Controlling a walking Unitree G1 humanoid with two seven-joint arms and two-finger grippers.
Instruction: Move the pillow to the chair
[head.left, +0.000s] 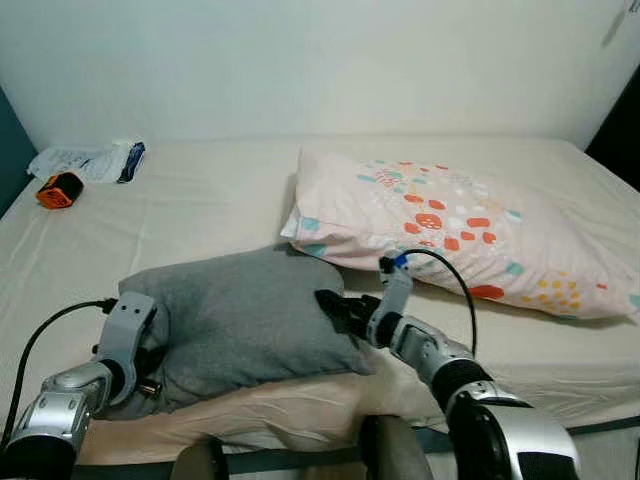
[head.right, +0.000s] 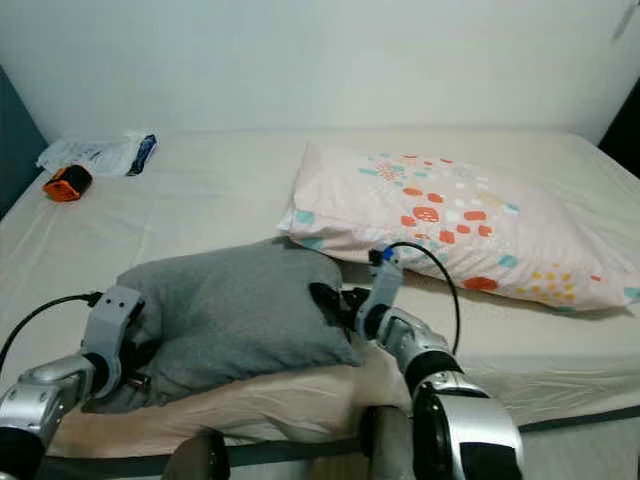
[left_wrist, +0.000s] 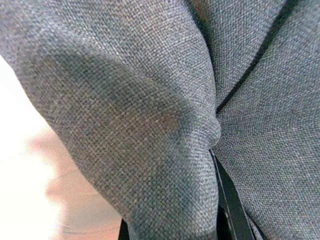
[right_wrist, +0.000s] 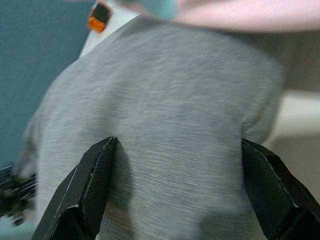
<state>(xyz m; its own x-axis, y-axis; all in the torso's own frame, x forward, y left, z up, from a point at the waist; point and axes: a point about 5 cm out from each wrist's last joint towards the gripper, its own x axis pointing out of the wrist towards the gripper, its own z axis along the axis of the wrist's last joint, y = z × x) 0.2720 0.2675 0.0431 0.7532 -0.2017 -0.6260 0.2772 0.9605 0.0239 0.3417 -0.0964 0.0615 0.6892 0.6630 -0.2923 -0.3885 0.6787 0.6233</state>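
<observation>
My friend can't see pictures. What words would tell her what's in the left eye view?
A robot's two grippers press on a soft grey fabric pillow at the near edge of a cream bed: the left gripper at its left end, the right gripper at its right. Behind lies a pink pillow with coloured spots; a small orange object sits far left.

Two pillows, one grey (head.left: 240, 315), one patterned pink (head.left: 455, 225); two end effectors, left (head.left: 150, 372), right (head.left: 335, 310); one orange object (head.left: 59, 190).

No readable text — no labels, no numbers
</observation>
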